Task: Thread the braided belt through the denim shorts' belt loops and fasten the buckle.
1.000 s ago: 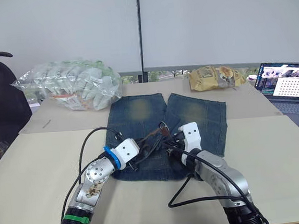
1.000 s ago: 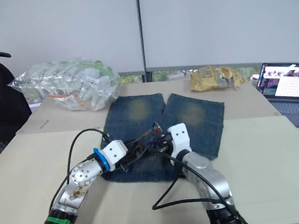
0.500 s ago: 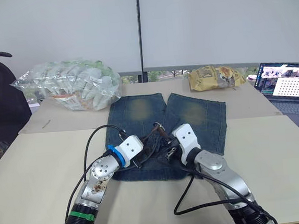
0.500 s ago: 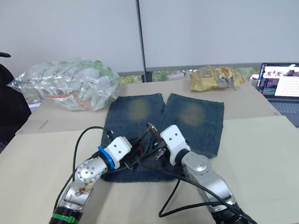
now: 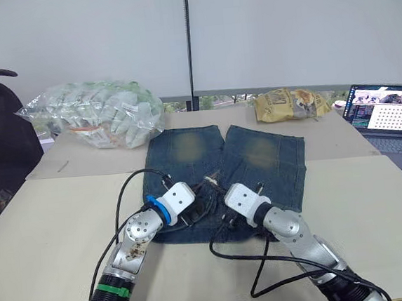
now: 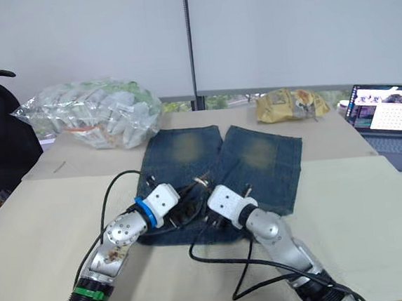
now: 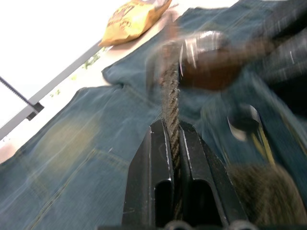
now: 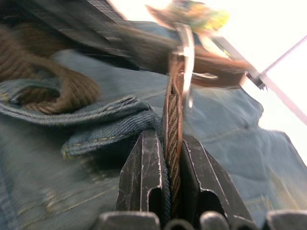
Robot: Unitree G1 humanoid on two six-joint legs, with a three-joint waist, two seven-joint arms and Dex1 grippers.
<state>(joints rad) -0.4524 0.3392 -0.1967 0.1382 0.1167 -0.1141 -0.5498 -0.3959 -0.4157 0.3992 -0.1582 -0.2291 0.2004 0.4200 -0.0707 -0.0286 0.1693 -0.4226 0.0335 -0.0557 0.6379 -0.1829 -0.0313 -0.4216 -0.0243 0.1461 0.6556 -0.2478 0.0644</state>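
Nearest, over the waistband of the denim shorts on the tabletop, the left pincer is clamped on the braided belt. Just beside it, the right pincer pinches the belt near the buckle. Farther back lie a plastic bag, a snack packet and a laptop.
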